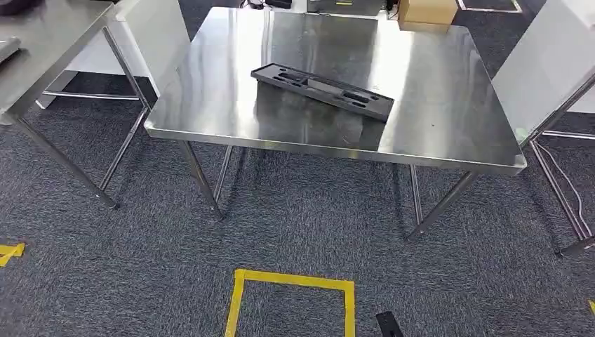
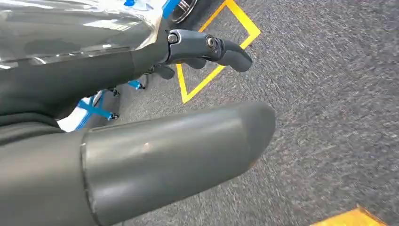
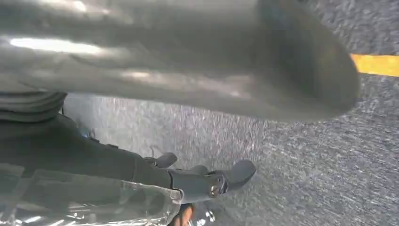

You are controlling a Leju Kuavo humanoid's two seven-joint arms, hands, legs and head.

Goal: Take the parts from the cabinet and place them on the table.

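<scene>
A black moulded part tray (image 1: 322, 91) lies mid-way on the steel table (image 1: 449, 133). Left hand (image 2: 141, 136) and right hand (image 3: 188, 70) hang released, fingers apart, over grey carpet (image 1: 295, 232).

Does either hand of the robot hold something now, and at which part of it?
Nothing is held. The left hand and the right hand hang over the carpet with nothing in them. One black part lies on the steel table.
</scene>
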